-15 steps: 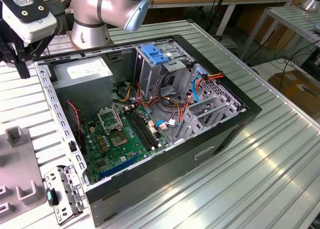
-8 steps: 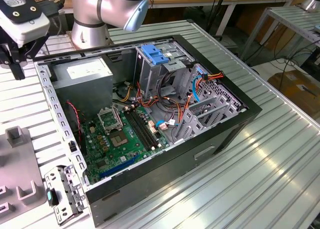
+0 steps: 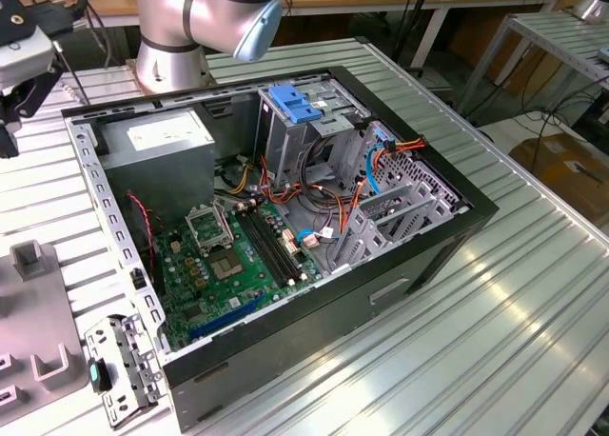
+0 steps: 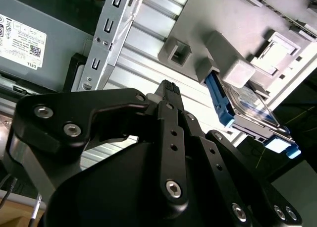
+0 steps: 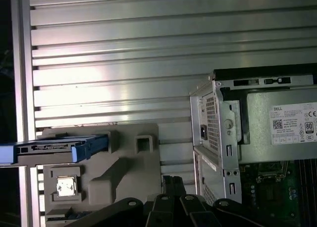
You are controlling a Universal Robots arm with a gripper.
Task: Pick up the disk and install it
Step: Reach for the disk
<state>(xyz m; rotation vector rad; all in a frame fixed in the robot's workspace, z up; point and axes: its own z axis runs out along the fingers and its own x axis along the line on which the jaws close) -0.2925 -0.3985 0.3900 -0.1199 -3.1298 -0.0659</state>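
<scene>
On the exterior view's left, at the worktop's [image 3: 533,293] edge, lies a grey fixture block [image 3: 33,312] with moulded pockets. In both wrist views the disk [image 5: 54,150] [image 4: 247,110] sits in that fixture [image 5: 124,160] [image 4: 218,19]. It has a grey metal body in a bright blue carrier frame and stands on its edge, with one end jutting past the fixture's side. A small square silver chip [image 5: 66,186] rests in another pocket near it.

My gripper [image 5: 172,180] [image 4: 169,86] is clenched on nothing, its fingertips pressed together. It hangs over bare slats of the worktop, between the fixture and the nearest corner of the computer case [image 5: 218,138], clear of the disk.

Further towards the exterior view's right, the open computer case [image 3: 381,293] lies on its side across the middle of the worktop. Inside it are the grey power supply [image 3: 157,141], the green motherboard [image 3: 228,265] and a metal drive cage [image 3: 285,141] topped by a light-blue latch [image 3: 293,103]. My arm's base [image 3: 176,36] stands at the worktop's far edge, behind the case.
</scene>
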